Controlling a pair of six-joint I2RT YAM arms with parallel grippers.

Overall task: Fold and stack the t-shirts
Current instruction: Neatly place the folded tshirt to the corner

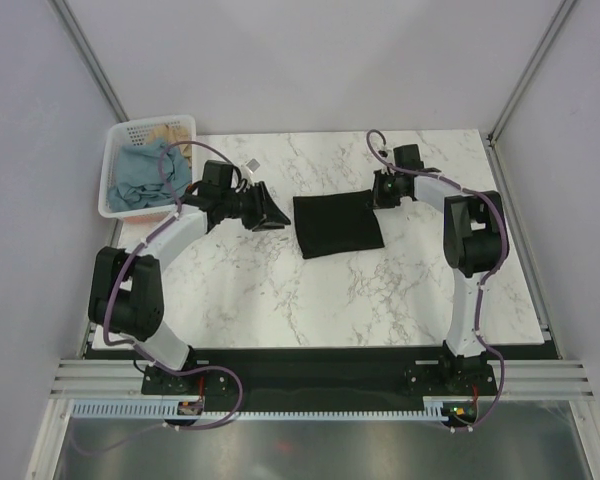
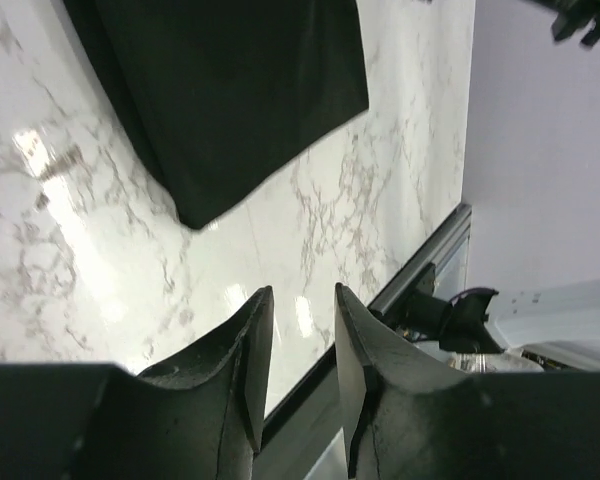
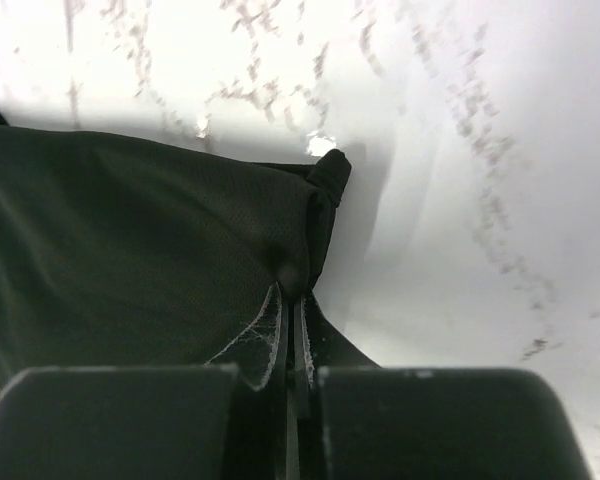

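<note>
While the left hand [image 2: 302, 297] gapes, the right hand [image 3: 290, 297] pinches the black t-shirt [image 1: 337, 225].

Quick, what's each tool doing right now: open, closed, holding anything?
left tool: open, holding nothing.
right tool: closed on the edge of the black shirt.

Laboratory robot enclosure: marble-pattern desk [image 1: 280, 300] between plain grey wall panels [image 1: 310, 60], aluminium frame posts [image 1: 90, 60], mounting rail [image 1: 320, 380] at near edge.
</note>
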